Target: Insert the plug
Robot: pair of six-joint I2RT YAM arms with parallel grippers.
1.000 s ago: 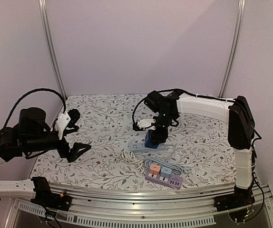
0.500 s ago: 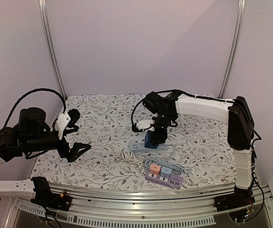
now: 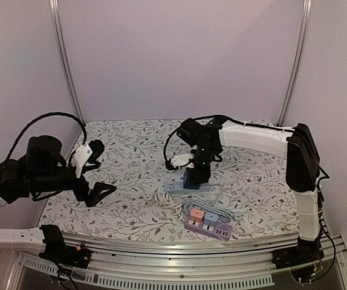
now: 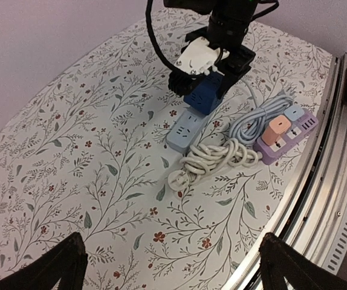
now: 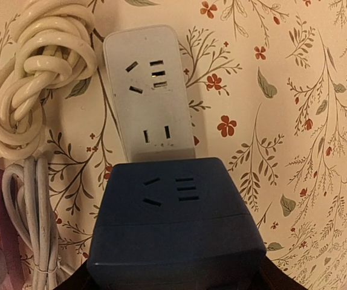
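Note:
A dark blue cube adapter plug [image 5: 173,220] is held in my right gripper [image 3: 196,176], which is shut on it. It sits on or just over the middle of a pale blue power strip [image 5: 151,96] lying on the floral cloth; whether its prongs are seated is hidden. The strip and cube also show in the left wrist view [image 4: 185,128], [image 4: 202,96]. My left gripper [image 3: 95,180] hangs open and empty above the left side of the table, far from the strip.
A coiled white cord [image 5: 31,78] with a round plug [image 4: 178,179] lies left of the strip. A purple power strip [image 3: 210,225] with pink and blue adapters sits near the front edge. A metal rail [image 4: 324,181] borders the table front.
My right gripper with the blue cube has barely moved. The left arm has barely moved.

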